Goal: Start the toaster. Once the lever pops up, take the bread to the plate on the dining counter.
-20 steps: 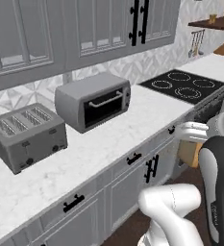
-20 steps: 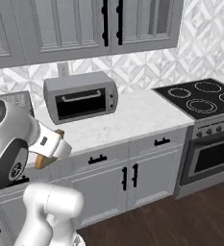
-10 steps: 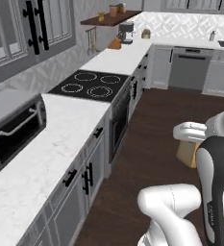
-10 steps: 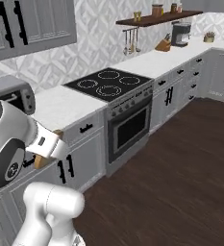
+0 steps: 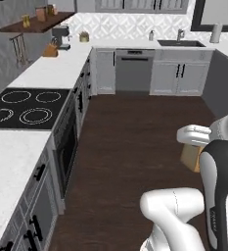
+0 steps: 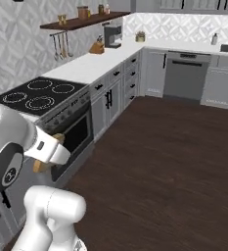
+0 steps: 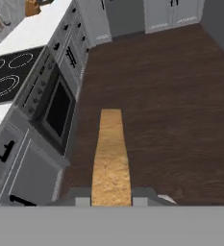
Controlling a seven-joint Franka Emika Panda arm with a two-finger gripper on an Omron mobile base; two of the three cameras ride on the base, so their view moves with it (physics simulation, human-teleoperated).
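My gripper (image 7: 111, 196) is shut on the bread (image 7: 111, 156), a thin orange-brown slice that sticks straight out from between the fingers over the dark floor. In the left base view the bread (image 5: 189, 156) hangs under the white hand (image 5: 195, 135) at the right. The right base view has the bread (image 6: 38, 166) peeking out beside the hand (image 6: 49, 150) at the lower left. The toaster, the plate and the dining counter are out of view.
A black cooktop (image 5: 23, 105) with an oven (image 6: 75, 138) below lines the left counter. A dishwasher (image 5: 133, 72) and sink (image 5: 179, 43) stand along the far wall. Open dark wood floor (image 5: 130, 142) stretches ahead. A coffee machine (image 5: 60, 37) sits in the corner.
The whole picture has swung: the base has turned right, so the toaster and toaster oven have left the view and the stove, floor and far cabinets have come in. The bread stays held.
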